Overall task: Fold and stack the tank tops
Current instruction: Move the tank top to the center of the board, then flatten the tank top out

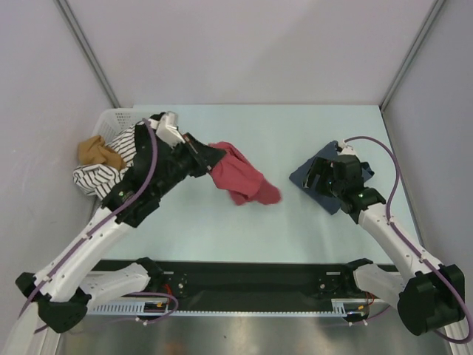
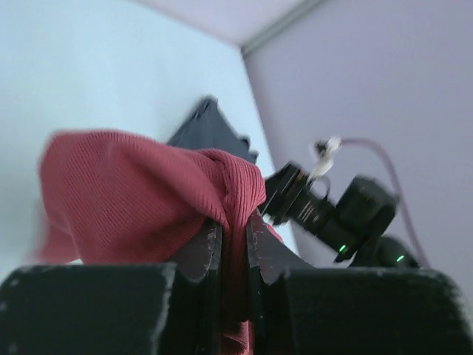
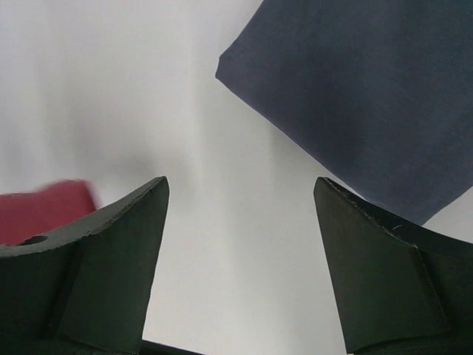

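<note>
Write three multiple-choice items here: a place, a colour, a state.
1. Where is the blue-grey tank top? A on the table by the right hand; B in the left hand; C atop the red tank top.
2. What colour is the cloth in the left hand? A blue-grey; B red; C striped.
3. How is the right hand? A shut on cloth; B open and empty; C out of view.
Answers: 1 A, it lies ahead of the open fingers. 2 B, the red tank top sits pinched between the fingers. 3 B, fingers apart over bare table.
</note>
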